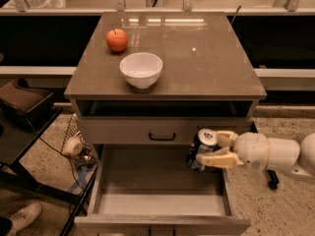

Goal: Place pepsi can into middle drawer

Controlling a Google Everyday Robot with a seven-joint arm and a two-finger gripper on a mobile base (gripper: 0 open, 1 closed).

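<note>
Pepsi can [202,149] gripped in the tool [211,149] and tilted, silver top up and leaning right, dark blue body slanting down to the left. Held in the air over the right-hand part of the middle drawer [147,177], close to that drawer's right wall, and seemingly clear of the dull floor below, though hard to judge from this angle. Tool closed around the Pepsi can's body, pale fingers [219,160] pressed on opposite sides, one low across the near side and one higher by the rim. Reaching in from the right edge of the view on a thick white arm [268,153], roughly level. Middle drawer pulled fully out toward the camera, wide and shallow, pale sides and front, nothing lying inside. Just above and behind the Pepsi can, the upper drawer [123,130], shut, with a black bar handle [162,137] at its centre, left of the Pepsi can. On the brown surface [211,58] of the cabinet top, well apart from the tool, a white bowl [141,69] near the front left and a red apple [117,40] just behind it to the left, the two not touching. At the lower left on the speckled floor, a light shoe [20,216].
</note>
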